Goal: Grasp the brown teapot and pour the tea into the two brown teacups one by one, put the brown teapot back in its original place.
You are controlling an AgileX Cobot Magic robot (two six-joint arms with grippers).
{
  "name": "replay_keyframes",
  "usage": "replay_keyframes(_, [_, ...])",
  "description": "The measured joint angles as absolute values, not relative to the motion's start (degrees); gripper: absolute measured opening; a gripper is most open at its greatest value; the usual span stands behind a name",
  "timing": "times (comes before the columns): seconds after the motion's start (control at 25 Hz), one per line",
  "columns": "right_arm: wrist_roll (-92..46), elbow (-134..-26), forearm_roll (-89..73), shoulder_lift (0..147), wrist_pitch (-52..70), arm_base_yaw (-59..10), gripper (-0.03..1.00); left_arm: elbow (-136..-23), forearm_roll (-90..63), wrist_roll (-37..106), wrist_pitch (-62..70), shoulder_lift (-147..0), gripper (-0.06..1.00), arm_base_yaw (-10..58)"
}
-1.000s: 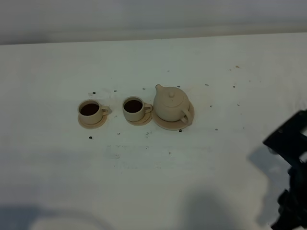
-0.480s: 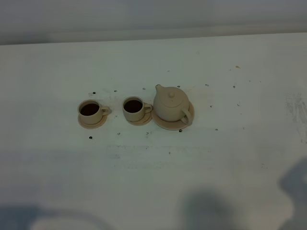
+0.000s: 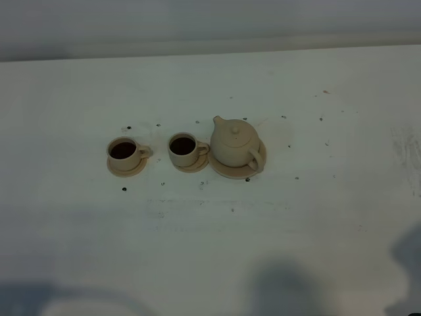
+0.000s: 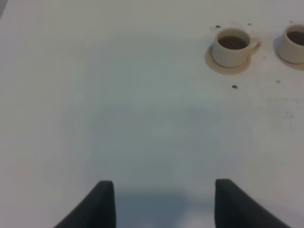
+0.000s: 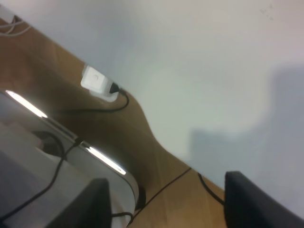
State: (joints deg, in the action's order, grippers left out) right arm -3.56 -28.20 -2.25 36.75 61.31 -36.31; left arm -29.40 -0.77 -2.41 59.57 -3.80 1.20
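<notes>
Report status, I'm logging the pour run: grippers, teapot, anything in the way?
Left gripper and right gripper open, empty. Teapot upright on its saucer; both cups hold tea. Nothing in the way.

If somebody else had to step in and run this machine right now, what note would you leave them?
Left pincer: open, empty, hovering over bare white table, well short of the cups.
Right pincer: open, empty, off at the table's edge, out of the overhead view.
Round beige-tan ceramic teapot: upright, lid on, sitting on its wide flat beige saucer.
Two small beige-tan handled teacups, left and middle: each on its own small saucer, both holding dark tea.
Done: both cups look filled, teapot is back on its saucer.
Left: seemingly nothing.
</notes>
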Motion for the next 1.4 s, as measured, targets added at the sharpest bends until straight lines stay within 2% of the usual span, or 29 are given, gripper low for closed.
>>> replay_keyframes(0.16, [-3.5,-28.2,-2.6,33.1,61.3,-33.0,0.54,-29.4,-0.8,-2.4,59.6,-3.8,0.47,1.2])
replay_keyframes(0.6, [-3.5,-28.2,-3.0,19.9,61.3,-6.0,0.54,-29.4,-0.8,-2.4,59.6,-3.8,0.47,1.2])
replay_keyframes(0.76, [-3.5,-28.2,-3.0,15.5,61.3,-0.1,0.54,-29.4,-0.8,-2.4,59.6,-3.8,0.47,1.2])
replay_keyframes(1.16, [-3.5,-28.1,-3.1,0.5,61.2,1.9,0.54,-29.4,-0.8,-2.4,59.6,-3.8,0.47,1.2])
replay_keyframes(1.4, [-3.5,-28.1,-3.6,-0.3,61.2,1.9,0.54,-29.4,-0.8,-2.4,59.6,-3.8,0.47,1.2])
